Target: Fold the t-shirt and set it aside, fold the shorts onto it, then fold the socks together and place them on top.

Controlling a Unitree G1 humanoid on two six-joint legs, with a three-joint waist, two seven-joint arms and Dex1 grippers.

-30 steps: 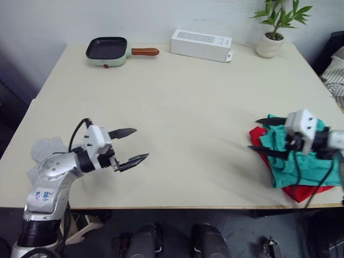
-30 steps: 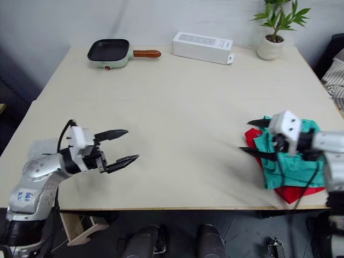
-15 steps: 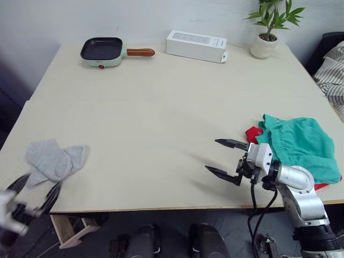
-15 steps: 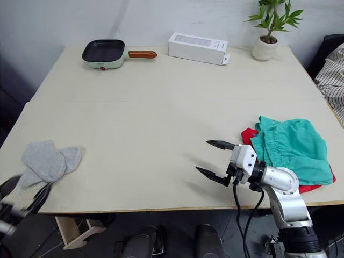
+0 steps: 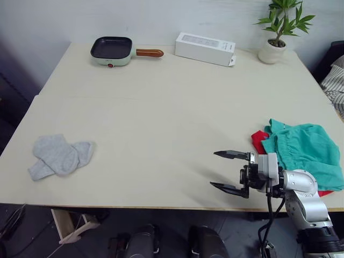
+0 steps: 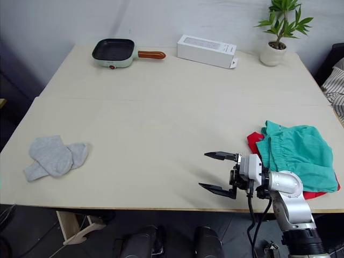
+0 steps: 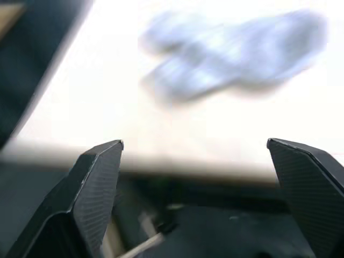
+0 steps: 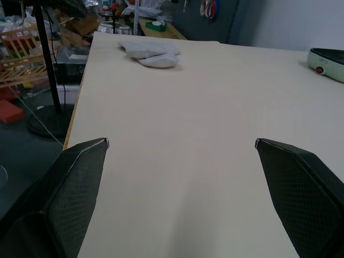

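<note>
My right gripper: hovering over the table's near edge, on my right side, fingers spread wide apart with nothing between them; it points toward my left, across the bare tabletop.
My left gripper: seen from its own wrist camera, its two black fingers stand far apart and hold nothing; it hovers off the near edge of the table, looking down at the socks from above the tabletop line.
Socks: two light grey socks lying overlapped and flat near the table's left front corner (one crossed over the other, not folded together), well apart from both of my grippers.
Shorts: teal, loosely folded, gathered waistband facing the table's middle, resting on top of the red tee at the right front of the table, just beside my right forearm.
T-shirt: red, mostly hidden under the shorts; a corner peeks out on the side toward the table's middle and a thin strip shows at the near edge.
Table: pale wood, wide bare stretch between the socks and the garment pile.
Pan: small pale green one with a dark inside and brown handle, at the far edge.
White box: long, lying beside the pan's handle end.
Potted plant: white pot, far right corner.
</note>
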